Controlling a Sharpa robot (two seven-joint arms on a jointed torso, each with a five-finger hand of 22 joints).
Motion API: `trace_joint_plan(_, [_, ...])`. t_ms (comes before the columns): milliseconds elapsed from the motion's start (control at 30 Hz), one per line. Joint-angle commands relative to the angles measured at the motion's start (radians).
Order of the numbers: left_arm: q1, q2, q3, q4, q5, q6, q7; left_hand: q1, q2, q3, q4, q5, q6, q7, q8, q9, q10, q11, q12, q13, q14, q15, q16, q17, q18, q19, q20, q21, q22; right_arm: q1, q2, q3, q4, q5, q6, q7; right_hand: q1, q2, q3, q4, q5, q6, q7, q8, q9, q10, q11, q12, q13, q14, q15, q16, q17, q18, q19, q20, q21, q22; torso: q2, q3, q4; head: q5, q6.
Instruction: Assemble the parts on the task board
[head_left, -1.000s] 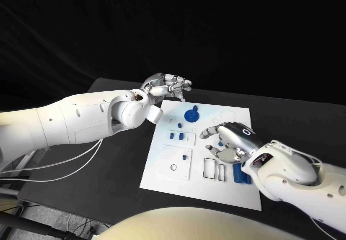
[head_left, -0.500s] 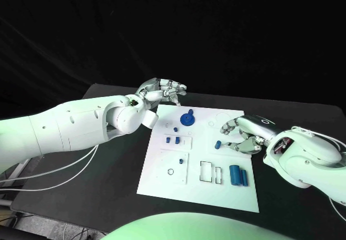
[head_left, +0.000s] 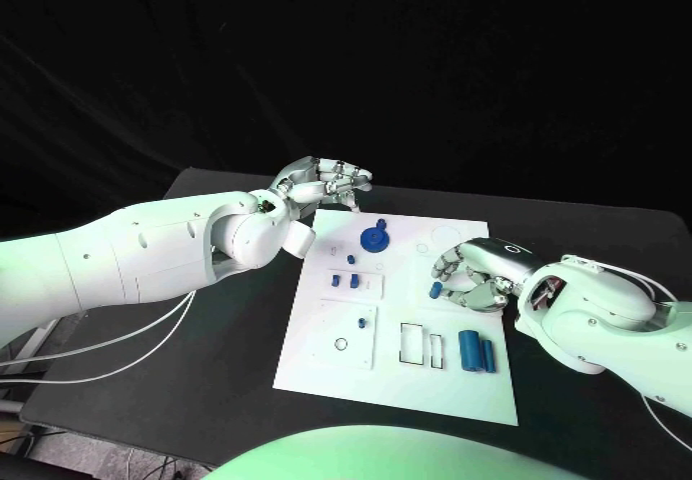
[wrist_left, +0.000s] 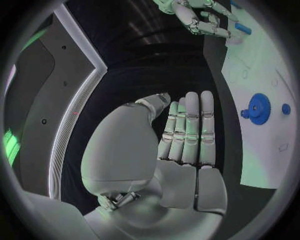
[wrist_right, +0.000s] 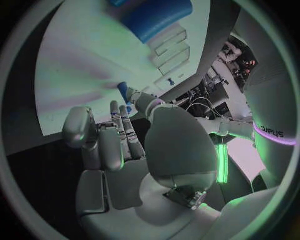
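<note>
- The task board lies flat in the middle of the black table; it is a white plate with outlined recesses on its surface.
- The left hand hangs over the table's far edge, just past the board's far left corner; its fingers are held out nearly straight, and I cannot tell from here whether anything sits between the tips; from the wrist camera the same hand shows its fingers lying straight and side by side.
- The right hand is over the right side of the board, fingers bent down towards a small blue part; the fingertips are close to it, though whether they touch it or it is truly gripped I cannot say.
- A blue gear lies on the far part of the board, a small blue knob just beyond it.
- Two blue cylinders lie side by side near the board's right edge, on the near side of the right hand.
- Small blue pegs stand on the left half; another small piece lies nearer, beside a dark ring.
</note>
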Motion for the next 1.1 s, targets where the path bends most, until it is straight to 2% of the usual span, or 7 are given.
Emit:
trace_joint_plan(33, [0.001,0.001,0.001,0.002,0.005,0.017,0.007,0.0,0.007,-0.003,-0.001,0.001,-0.006,0.003,-0.006,0.0,-0.006,0.003,-0.005,-0.001,-0.009,0.0,-0.004,0.001,0.01,-0.005,0.005,-0.004,-0.001,-0.005,0.011,-0.001,-0.006,-0.01,0.01,-0.004,0.0,0.012,0.011,0.0,-0.006,0.011,0.0,0.004,0.002,0.015,-0.001,0.008,-0.002,0.03,-0.002,0.009,0.006,-0.011,0.01,-0.003,0.009,0.034,0.0,0.0,0.0001,0.003,-0.001])
trace_joint_plan(367, [0.001,0.001,0.001,0.002,0.005,0.018,0.006,0.0,0.007,-0.003,-0.001,0.001,-0.006,0.003,-0.006,0.0,-0.006,0.003,-0.005,-0.001,-0.009,0.0,-0.004,0.001,0.01,-0.005,0.005,-0.004,-0.001,-0.013,0.029,-0.004,-0.023,-0.019,0.027,-0.008,0.0,0.03,0.046,0.013,-0.021,0.056,-0.015,0.018,0.008,0.068,-0.016,0.021,-0.003,0.039,-0.013,0.026,0.033,-0.021,0.035,-0.012,0.06,0.063,-0.001,-0.0007,-0.0022,0.008,-0.003])
trace_joint_plan(600, [0.001,0.001,0.001,0.002,0.005,0.019,0.005,0.0,0.007,-0.003,-0.001,0.001,-0.006,0.003,-0.006,0.0,-0.006,0.003,-0.005,-0.001,-0.009,0.0,-0.004,0.001,0.01,-0.005,0.005,-0.004,-0.001,-0.015,0.033,-0.005,-0.025,-0.031,0.022,-0.012,-0.001,0.044,0.059,0.022,-0.027,0.086,-0.025,0.032,0.016,0.096,-0.026,0.024,-0.002,0.041,-0.021,0.031,0.041,-0.024,0.043,-0.019,0.077,0.074,0.0,0.0008,-0.0011,0.008,-0.004])
trace_joint_plan(667, [0.001,0.001,0.001,0.002,0.005,0.019,0.005,0.0,0.007,-0.003,-0.001,0.001,-0.006,0.003,-0.006,0.0,-0.006,0.003,-0.005,-0.001,-0.009,0.0,-0.004,0.001,0.01,-0.005,0.005,-0.004,-0.001,-0.015,0.034,-0.005,-0.026,-0.038,0.015,-0.016,0.005,0.058,0.07,0.024,-0.052,0.097,-0.03,0.04,0.02,0.107,-0.03,0.025,-0.001,0.042,-0.025,0.034,0.044,-0.025,0.045,-0.023,0.082,0.078,-0.001,0.0004,-0.0011,0.007,-0.005])
trace_joint_plan(800, [0.001,0.001,0.001,0.002,0.005,0.019,0.004,0.002,0.01,-0.004,-0.001,0.001,-0.005,0.002,-0.005,0.001,-0.005,0.002,-0.004,0.0,-0.01,-0.001,-0.002,0.002,0.011,-0.005,0.005,-0.005,-0.001,-0.016,0.035,-0.006,-0.026,-0.044,-0.013,-0.02,0.011,0.086,0.084,0.032,-0.054,0.119,-0.038,0.059,0.032,0.132,-0.039,0.03,0.002,0.043,-0.032,0.037,0.049,-0.028,0.051,-0.029,0.094,0.087,-0.001,0.0001,-0.0013,0.006,-0.005])
trace_joint_plan(1100, [0.001,0.002,0.001,0.0,0.005,0.02,0.004,0.002,0.01,-0.004,-0.001,0.001,-0.005,0.002,-0.005,0.001,-0.005,0.002,-0.004,0.0,-0.01,-0.001,-0.002,0.002,0.011,-0.005,0.005,-0.005,-0.001,-0.017,0.027,-0.006,-0.009,-0.043,-0.09,-0.03,0.013,0.094,0.088,0.031,-0.054,0.127,-0.043,0.075,0.044,0.151,-0.045,0.034,0.006,0.045,-0.037,0.039,0.053,-0.03,0.055,-0.034,0.104,0.093,-0.001,0.0,-0.0013,0.005,-0.005])
